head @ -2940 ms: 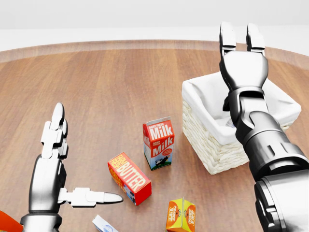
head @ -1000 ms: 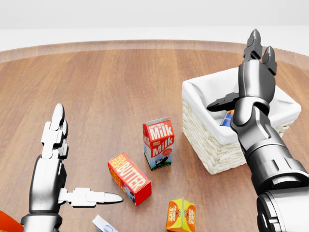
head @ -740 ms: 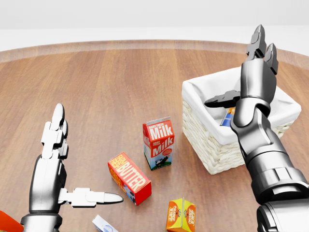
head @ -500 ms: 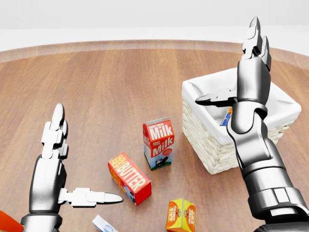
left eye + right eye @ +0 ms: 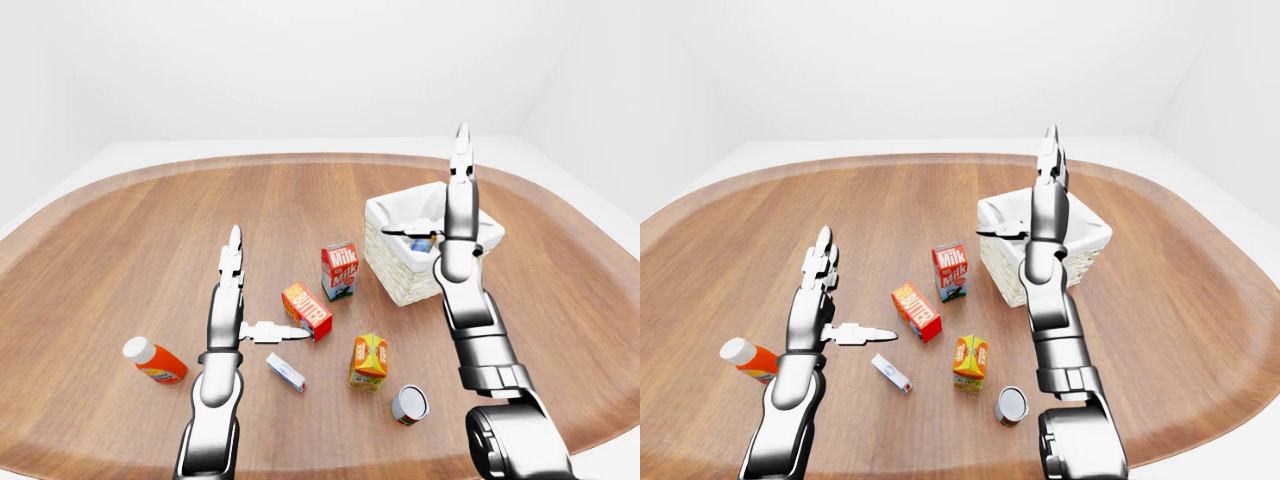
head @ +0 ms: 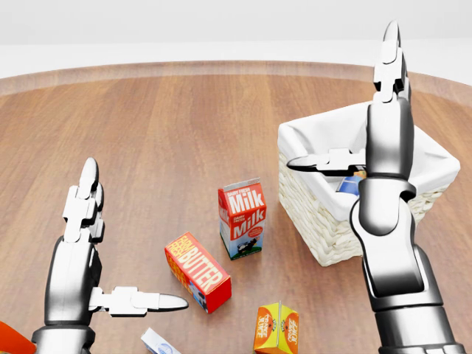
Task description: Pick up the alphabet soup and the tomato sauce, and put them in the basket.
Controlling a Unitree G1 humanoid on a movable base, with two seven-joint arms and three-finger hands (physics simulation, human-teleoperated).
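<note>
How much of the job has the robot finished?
About half, it seems. One can already lies inside the basket; its label is too hidden to read. Both the right hand and left hand are open and empty. Another can lies on the table, not yet picked up.

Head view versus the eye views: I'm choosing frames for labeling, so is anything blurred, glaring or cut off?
Head view: sharp, even light, but the orange carton is cropped at the bottom edge. Left-eye view: wider, table rim bowed, soft shadows, can fully visible.
</note>
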